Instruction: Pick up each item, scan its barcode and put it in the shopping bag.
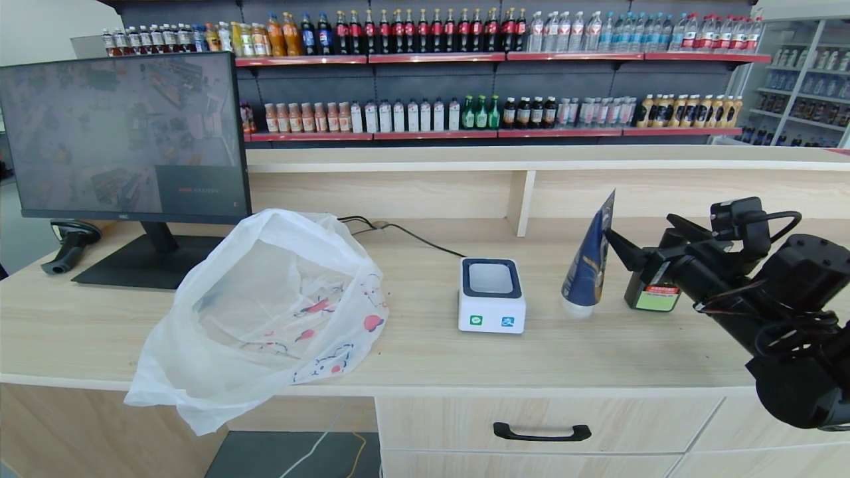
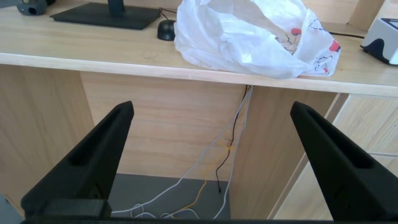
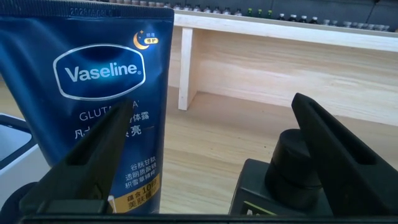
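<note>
A white plastic shopping bag (image 1: pixel 265 312) (image 2: pixel 249 37) lies open on the counter's left half, hanging over the front edge. The white barcode scanner (image 1: pixel 491 295) (image 2: pixel 382 40) sits mid-counter. To its right a blue lotion tube (image 1: pixel 589 255) (image 3: pixel 112 93) stands on its cap, and beside that is a dark bottle (image 1: pixel 654 289) (image 3: pixel 292 162) with a green label. My right gripper (image 1: pixel 639 229) (image 3: pixel 211 102) is open just in front of the two, one finger by the tube and one over the bottle. My left gripper (image 2: pixel 211 109) is open, below counter level, facing the counter's front panel.
A monitor (image 1: pixel 126 133) on its stand occupies the back left, with a handheld scanner (image 1: pixel 66 249) beside it. A cable (image 1: pixel 398 232) runs to the barcode scanner. A raised wooden ledge (image 1: pixel 531 162) backs the counter. Cables (image 2: pixel 224 162) hang under the counter.
</note>
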You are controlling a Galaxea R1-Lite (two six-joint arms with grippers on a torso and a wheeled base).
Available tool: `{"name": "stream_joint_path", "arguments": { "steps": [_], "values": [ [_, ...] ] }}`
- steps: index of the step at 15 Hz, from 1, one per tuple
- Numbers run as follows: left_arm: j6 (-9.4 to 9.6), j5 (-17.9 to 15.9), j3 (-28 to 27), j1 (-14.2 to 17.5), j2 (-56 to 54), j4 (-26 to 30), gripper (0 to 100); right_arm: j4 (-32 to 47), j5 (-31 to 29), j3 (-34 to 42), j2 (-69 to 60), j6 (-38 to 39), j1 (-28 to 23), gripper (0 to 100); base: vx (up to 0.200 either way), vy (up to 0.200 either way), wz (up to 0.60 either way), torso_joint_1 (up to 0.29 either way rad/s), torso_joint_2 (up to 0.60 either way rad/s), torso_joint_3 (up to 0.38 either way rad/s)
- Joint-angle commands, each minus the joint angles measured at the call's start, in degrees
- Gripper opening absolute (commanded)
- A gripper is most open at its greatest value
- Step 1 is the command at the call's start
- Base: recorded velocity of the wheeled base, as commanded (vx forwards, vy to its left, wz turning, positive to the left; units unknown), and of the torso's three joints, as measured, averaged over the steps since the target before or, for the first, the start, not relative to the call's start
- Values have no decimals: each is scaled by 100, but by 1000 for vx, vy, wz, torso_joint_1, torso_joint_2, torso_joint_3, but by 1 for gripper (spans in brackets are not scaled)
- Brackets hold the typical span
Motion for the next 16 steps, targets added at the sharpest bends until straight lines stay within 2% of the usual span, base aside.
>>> {"name": "stream_joint_path", "arguments": {
  "steps": [1, 11, 13, 14, 16],
  "values": [
    [-1, 1, 0, 0, -2, -1, 100, -20, 2, -15, -46, -6, -13, 100, 0, 0, 0, 0, 0, 0],
    [-1, 1, 0, 0, -2, -1, 100, -20, 2, 266, -732, -6, 14, 100, 0, 0, 0, 0, 0, 0],
    [-1, 1, 0, 0, -2, -1, 100, -20, 2, 530, -1092, -15, 49, 100, 0, 0, 0, 0, 0, 0],
    [-1, 1, 0, 0, -2, -1, 100, -20, 2, 679, -1268, -6, 137, 100, 0, 0, 0, 0, 0, 0],
    [-1, 1, 0, 0, -2, -1, 100, -20, -86, 820, -1593, -15, 655, 100, 0, 0, 0, 0, 0, 0]
  ]
}}
